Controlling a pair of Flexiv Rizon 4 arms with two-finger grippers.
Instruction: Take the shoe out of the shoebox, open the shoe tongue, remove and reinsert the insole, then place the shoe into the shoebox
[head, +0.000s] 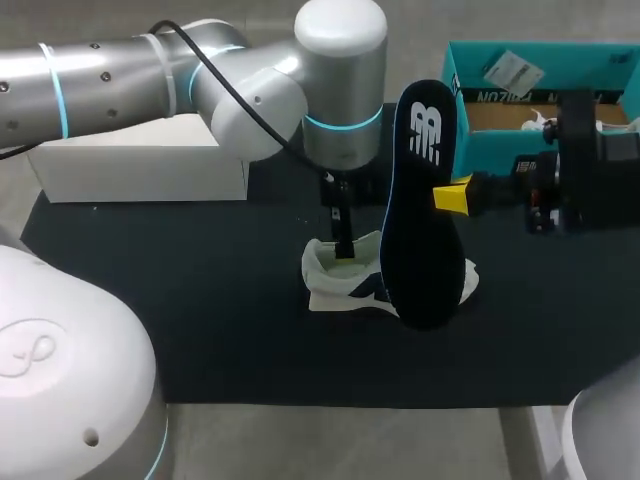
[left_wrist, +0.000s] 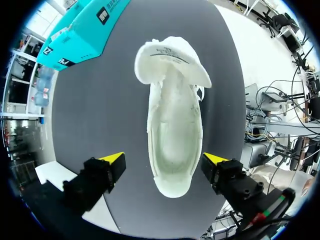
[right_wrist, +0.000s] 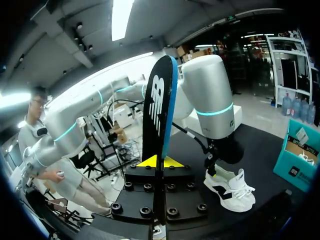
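Observation:
A white shoe (head: 340, 278) lies on the dark mat (head: 200, 300), its tongue folded open and its inside bare (left_wrist: 175, 135). My left gripper (left_wrist: 164, 164) hangs open straight above the shoe's heel, a yellow tip on each side and clear of it; in the head view it (head: 343, 235) sits over the shoe's opening. My right gripper (head: 452, 196) is shut on the dark navy insole (head: 425, 200), holding it upright on edge above the shoe's toe end. In the right wrist view the insole (right_wrist: 159, 115) rises from between the yellow tips (right_wrist: 160, 161), with the shoe (right_wrist: 230, 187) beyond.
The teal shoebox (head: 540, 70) stands open at the mat's back right, also visible as the teal box (left_wrist: 75, 35) and the teal box (right_wrist: 300, 160). A white box (head: 140, 165) lies at the back left. My left arm (head: 250, 90) crosses above the mat's middle.

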